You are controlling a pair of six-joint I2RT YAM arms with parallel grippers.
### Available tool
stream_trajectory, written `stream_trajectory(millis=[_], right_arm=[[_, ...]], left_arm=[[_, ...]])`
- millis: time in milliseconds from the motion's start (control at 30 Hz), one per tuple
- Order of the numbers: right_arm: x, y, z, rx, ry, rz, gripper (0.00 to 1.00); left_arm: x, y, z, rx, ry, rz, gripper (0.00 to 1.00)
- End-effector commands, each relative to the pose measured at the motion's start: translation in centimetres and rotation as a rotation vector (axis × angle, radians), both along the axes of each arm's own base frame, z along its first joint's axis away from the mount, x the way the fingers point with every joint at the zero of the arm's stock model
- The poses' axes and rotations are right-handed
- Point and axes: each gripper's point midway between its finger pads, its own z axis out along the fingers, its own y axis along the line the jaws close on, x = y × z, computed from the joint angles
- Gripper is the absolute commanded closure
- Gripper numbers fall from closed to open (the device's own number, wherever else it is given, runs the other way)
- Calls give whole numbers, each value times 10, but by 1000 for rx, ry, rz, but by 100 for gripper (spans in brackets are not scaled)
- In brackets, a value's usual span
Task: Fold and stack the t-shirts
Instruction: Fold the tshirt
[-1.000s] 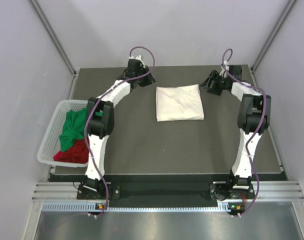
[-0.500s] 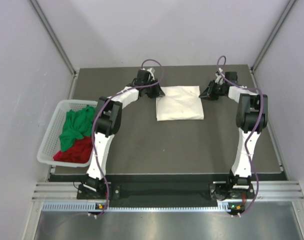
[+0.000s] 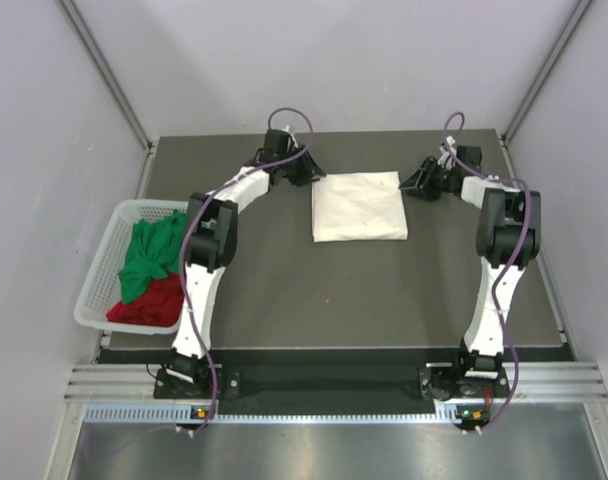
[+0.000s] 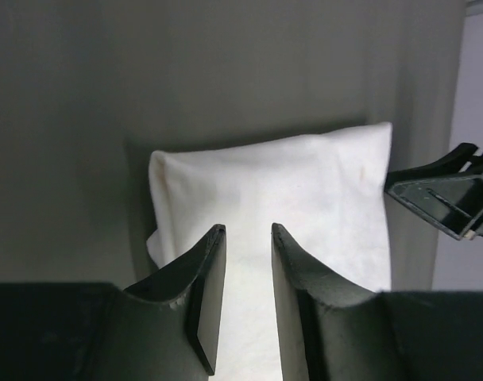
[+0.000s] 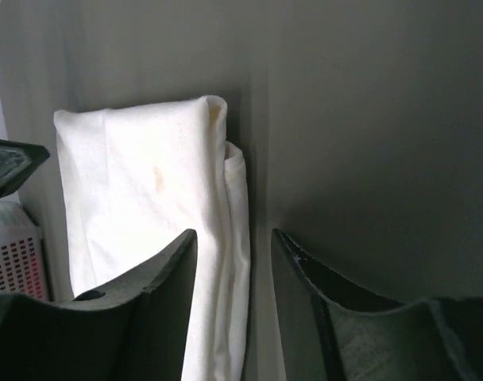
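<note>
Top external: your cream-white t-shirt (image 3: 359, 205) lies folded into a rectangle on the table (image 3: 384, 290), near the far edge, a little right of centre. Left tool (image 3: 306, 176) sits just off its far-left corner, right tool (image 3: 416, 185) just off its far-right corner. Green t-shirt (image 3: 149, 255) and red t-shirt (image 3: 149, 303) are heaped in the white basket (image 3: 96, 280) at the table's left edge, the red one nearer you.

Left wrist: your left tool (image 4: 248, 232) has its jaws slightly parted with nothing between them. The folded tee (image 4: 305, 190) lies flat beyond.

Right wrist: your right tool (image 5: 233, 234) has its jaws parted, gripping nothing. The tee's (image 5: 138, 182) doubled edge shows through the gap. You cannot tell whether the fingers touch the cloth.
</note>
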Motion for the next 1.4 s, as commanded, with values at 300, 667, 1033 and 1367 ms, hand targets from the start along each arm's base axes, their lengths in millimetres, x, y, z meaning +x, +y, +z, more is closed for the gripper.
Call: stream_trajectory(millis=[300, 667, 1033, 1367], right_arm=[[51, -4, 26, -24, -96, 54, 32], [66, 12, 8, 78, -93, 99, 44], [70, 9, -2, 75, -74, 77, 88], [80, -16, 36, -20, -104, 5, 79]], left_arm=[[-70, -15, 60, 36, -82, -109, 65], [-153, -37, -3, 105, 35, -213, 65], [-177, -21, -32, 169, 97, -184, 66], [-173, -22, 20, 146, 40, -171, 65]])
